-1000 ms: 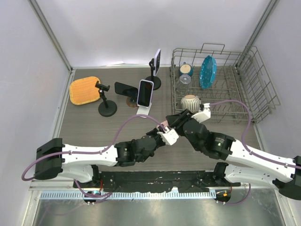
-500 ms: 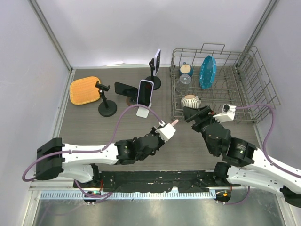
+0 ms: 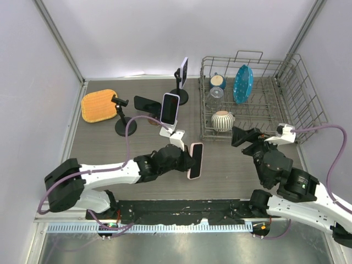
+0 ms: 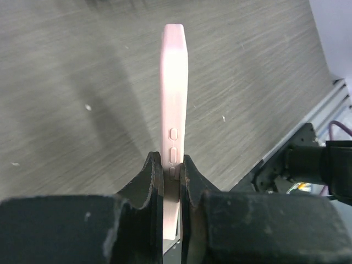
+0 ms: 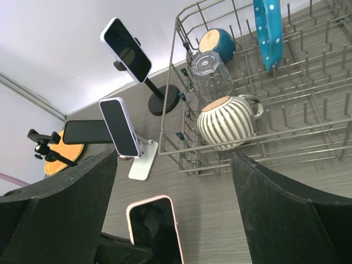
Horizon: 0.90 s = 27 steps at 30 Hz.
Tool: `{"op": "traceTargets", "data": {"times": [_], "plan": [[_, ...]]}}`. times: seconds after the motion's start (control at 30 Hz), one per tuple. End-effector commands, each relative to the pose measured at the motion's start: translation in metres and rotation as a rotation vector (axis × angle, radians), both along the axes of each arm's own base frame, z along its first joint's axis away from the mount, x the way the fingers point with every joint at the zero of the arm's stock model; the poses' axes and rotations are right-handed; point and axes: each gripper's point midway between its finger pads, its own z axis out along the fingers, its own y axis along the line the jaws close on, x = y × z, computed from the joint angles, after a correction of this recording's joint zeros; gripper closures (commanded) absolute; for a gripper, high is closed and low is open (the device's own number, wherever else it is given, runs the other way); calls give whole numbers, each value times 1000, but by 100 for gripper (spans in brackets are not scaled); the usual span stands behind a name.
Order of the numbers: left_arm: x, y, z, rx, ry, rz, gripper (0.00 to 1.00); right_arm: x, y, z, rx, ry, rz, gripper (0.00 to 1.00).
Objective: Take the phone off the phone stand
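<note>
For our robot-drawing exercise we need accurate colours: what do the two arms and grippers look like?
The left arm and right arm have white shells with black joints. The left gripper and right gripper are mostly black, with chunky matte fingers. A purple cable loops off each arm.

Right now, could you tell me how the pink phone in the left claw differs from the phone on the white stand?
The pink phone is clamped in the left claw; the stand phone sits propped on the white stand. The pink phone's case is pink, the stand phone's pale lilac. Both show dark screens.
</note>
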Motion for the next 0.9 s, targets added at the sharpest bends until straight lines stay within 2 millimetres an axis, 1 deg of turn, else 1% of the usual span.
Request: {"op": "traceTargets", "data": {"times": [0.0, 0.03, 0.07, 0.1, 0.13, 0.17, 0.23, 0.27, 0.33, 0.37, 0.43, 0.47, 0.5, 0.53, 0.57, 0.63, 0.7, 0.73, 0.77, 0.87], "plan": [[-5, -46, 27, -297, 168, 35, 100, -4, -19, 0, -62, -29, -26, 11], [-4, -52, 12, -288, 202, 42, 100, -5, -20, -2, -63, -30, -24, 11], [-4, -57, 10, -305, 224, 44, 100, -5, -22, -4, -72, -31, -24, 11], [-5, -66, 15, -365, 266, 45, 100, -7, -25, -3, -62, -38, -21, 11], [-5, -71, 9, -376, 294, 48, 100, -8, -26, -5, -70, -35, -21, 11], [-6, -77, -5, -374, 334, 55, 100, -9, -28, -6, -70, -35, -22, 11], [-6, -89, -8, -438, 396, 64, 100, -11, -33, -8, -73, -39, -25, 11], [-5, -92, -22, -429, 422, 79, 100, -11, -35, -9, -75, -41, -28, 11], [-3, -101, -19, -486, 435, 90, 100, -13, -41, -11, -79, -42, -40, 11], [-4, -104, -29, -475, 444, 95, 100, -13, -43, -13, -85, -41, -47, 11], [-6, -114, -27, -485, 444, 84, 100, -15, -50, -14, -87, -45, -62, 11], [-8, -117, -29, -480, 446, 81, 100, -16, -52, -14, -86, -46, -65, 11], [-10, -119, -38, -460, 457, 83, 100, -16, -53, -15, -85, -46, -71, 11], [-16, -124, -38, -460, 467, 75, 100, -16, -55, -16, -86, -47, -77, 11], [-17, -125, -42, -454, 476, 82, 100, -17, -58, -16, -76, -52, -79, 11], [-24, -122, -56, -434, 505, 107, 100, -18, -58, -15, -64, -56, -78, 11], [-23, -117, -61, -442, 510, 161, 100, -18, -59, -15, -62, -58, -80, 11], [-27, -113, -65, -433, 511, 172, 100, -18, -60, -15, -58, -60, -82, 11], [-24, -110, -65, -439, 503, 201, 100, -18, -61, -15, -59, -60, -83, 11], [-27, -105, -66, -425, 486, 218, 100, -18, -61, -15, -59, -60, -86, 11]]}}
